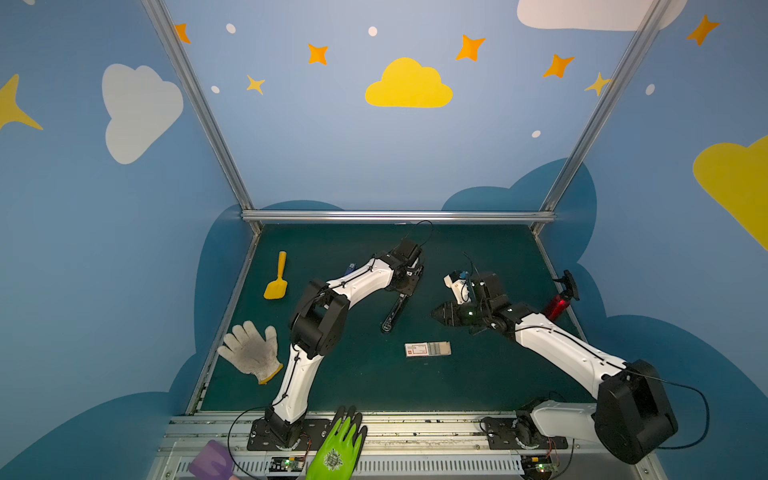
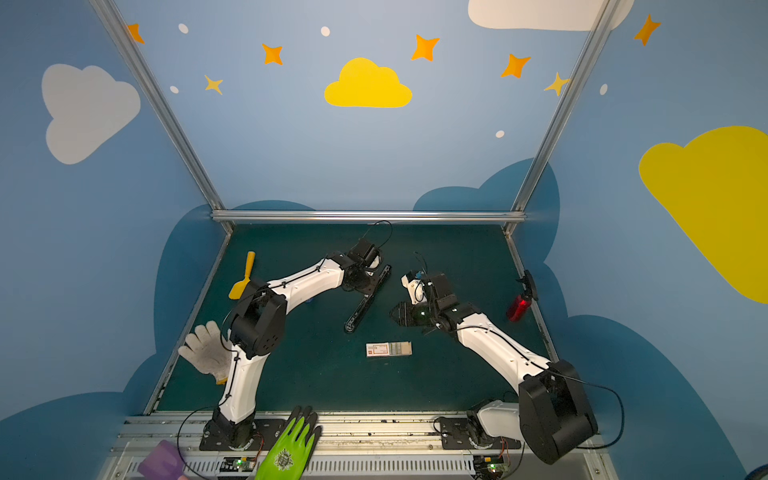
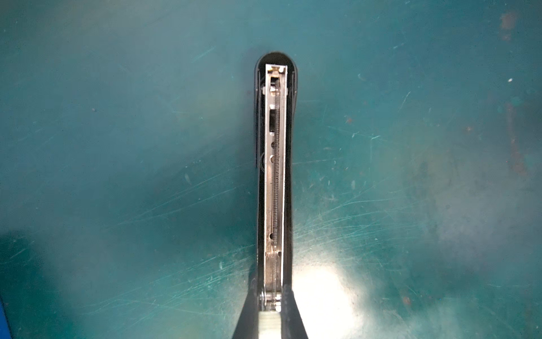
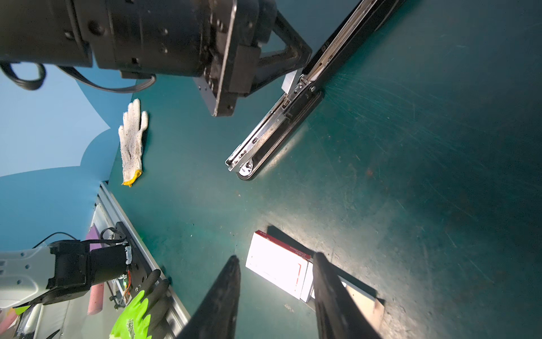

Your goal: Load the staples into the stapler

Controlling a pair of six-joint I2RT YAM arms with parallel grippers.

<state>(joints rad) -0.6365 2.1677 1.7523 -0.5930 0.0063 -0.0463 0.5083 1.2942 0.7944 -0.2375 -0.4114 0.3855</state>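
The green table [image 1: 353, 386] bears stapler [image 1: 392, 312], staples box [image 1: 419, 350], white glove [image 1: 251, 351], yellow scoop [image 1: 276, 287].

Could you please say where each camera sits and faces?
Both top views: high over the near edge, looking down at both arms, stapler, staple box.
Left wrist: looks down along the left end effector, shut on a strip of staples over the open stapler.
Right wrist: looks past the open right end effector toward staple box and left arm.
Shared: stapler, in all.

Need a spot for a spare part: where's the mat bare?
Bare: the mat between the staples box and the front rail, and between the right arm and the back rail. Crowded: the middle, among stapler, box and right end effector.
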